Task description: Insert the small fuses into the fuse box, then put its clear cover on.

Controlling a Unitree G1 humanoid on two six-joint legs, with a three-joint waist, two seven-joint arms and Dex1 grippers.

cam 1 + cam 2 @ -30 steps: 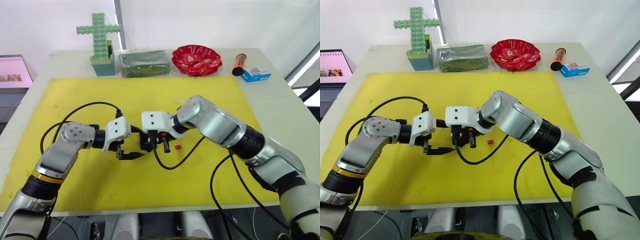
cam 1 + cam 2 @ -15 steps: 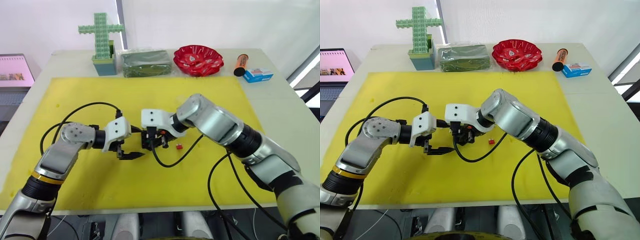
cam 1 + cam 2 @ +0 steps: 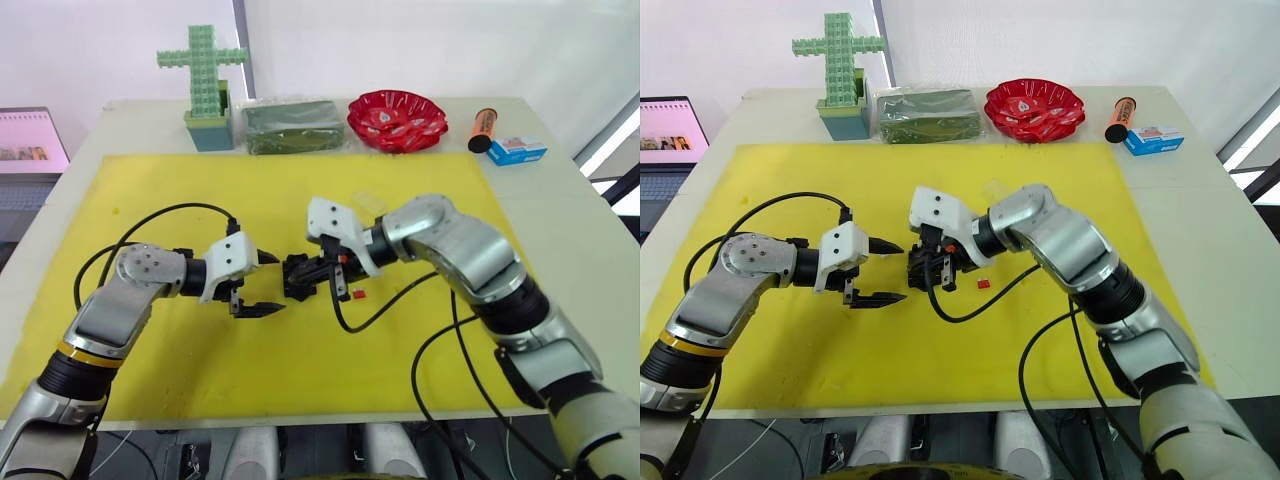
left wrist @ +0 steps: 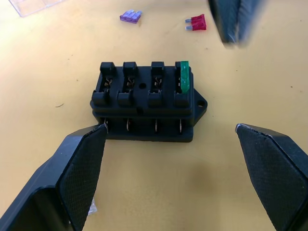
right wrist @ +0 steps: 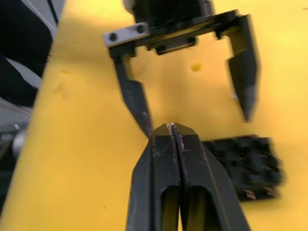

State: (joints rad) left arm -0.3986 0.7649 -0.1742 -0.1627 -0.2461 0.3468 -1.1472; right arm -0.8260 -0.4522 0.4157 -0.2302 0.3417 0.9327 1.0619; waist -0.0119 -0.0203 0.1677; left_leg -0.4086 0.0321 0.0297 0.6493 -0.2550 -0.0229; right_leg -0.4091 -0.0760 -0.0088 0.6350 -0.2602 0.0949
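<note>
Nearest, a yellow mat (image 3: 300, 370) spread over the counter (image 3: 545, 210), with both arms reaching in over it.

On the left, the left end effector (image 3: 262, 285), wide open and holding nothing. One black finger (image 4: 79, 168) on each side of the gap, both pointing at the fuse box, tips just short of it.

In the middle of the mat, the fuse box (image 4: 144, 101), small and black, lying flat with a row of four slots on top. Green fuse (image 4: 183, 79) standing in the end slot. Other three slots bare.

Just right of the fuse box, the right end effector (image 5: 172, 127), shut tight, fingers pressed together with nothing seen between them. Close to the box; touching it or not, cannot tell.

A little right of the box, the red fuse (image 3: 357, 294), flat on the mat, on its own. Near it, a purple fuse (image 4: 130, 16), also loose on the mat and apart from the box.

Farther back on the mat, the clear cover (image 3: 367, 200), hard to see against the yellow, well apart from the box.

Farthest, along the back of the counter from left to right: a green cross made of blocks (image 3: 202, 70), a dark green packet (image 3: 292, 125), a red bowl (image 3: 397, 118), an orange tube (image 3: 480, 128) and a small blue box (image 3: 515, 150). Off the counter at far left, a laptop (image 3: 30, 140).
</note>
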